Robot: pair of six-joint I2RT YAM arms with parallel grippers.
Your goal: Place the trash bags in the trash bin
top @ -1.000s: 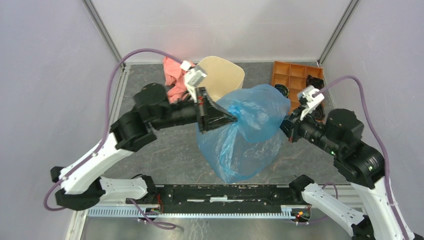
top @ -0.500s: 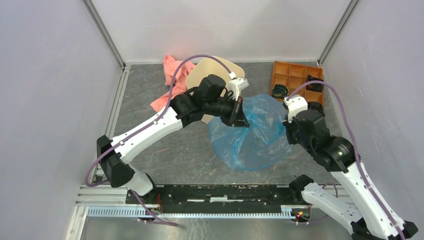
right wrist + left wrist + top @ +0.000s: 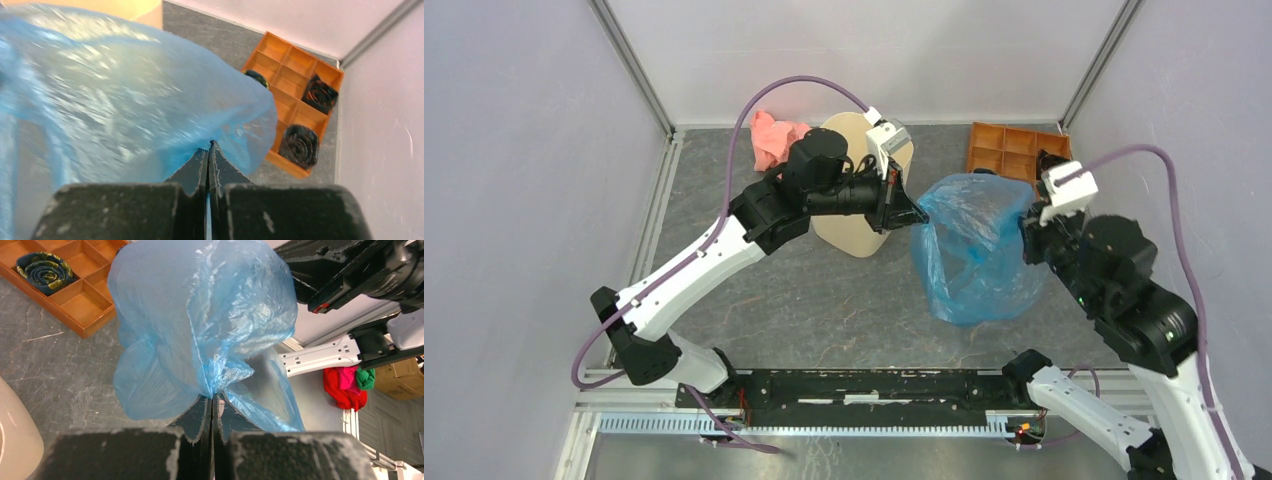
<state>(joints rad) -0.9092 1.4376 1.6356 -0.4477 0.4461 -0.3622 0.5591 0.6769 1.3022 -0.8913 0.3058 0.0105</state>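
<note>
The blue trash bag [image 3: 974, 250] hangs stretched between my two grippers, right of the trash bin, its lower part reaching down to the table. My left gripper [image 3: 921, 214] is shut on the bag's left edge, where the film bunches at the tips [image 3: 212, 392]. My right gripper [image 3: 1028, 228] is shut on the bag's right edge [image 3: 210, 144]. The bag fills much of the left wrist view [image 3: 200, 325] and the right wrist view [image 3: 125, 95]. The cream trash bin [image 3: 864, 215] stands upright behind my left arm, its opening partly hidden by the wrist.
A pink cloth [image 3: 774, 138] lies at the back left beside the bin. An orange compartment tray [image 3: 1009, 148] with dark coiled items [image 3: 300, 145] sits at the back right, close behind the bag. Walls enclose the table on three sides.
Both grippers have carried the bag to the right and away from the bin's front. The left gripper has moved right and lower; the right gripper has moved right and up.
</note>
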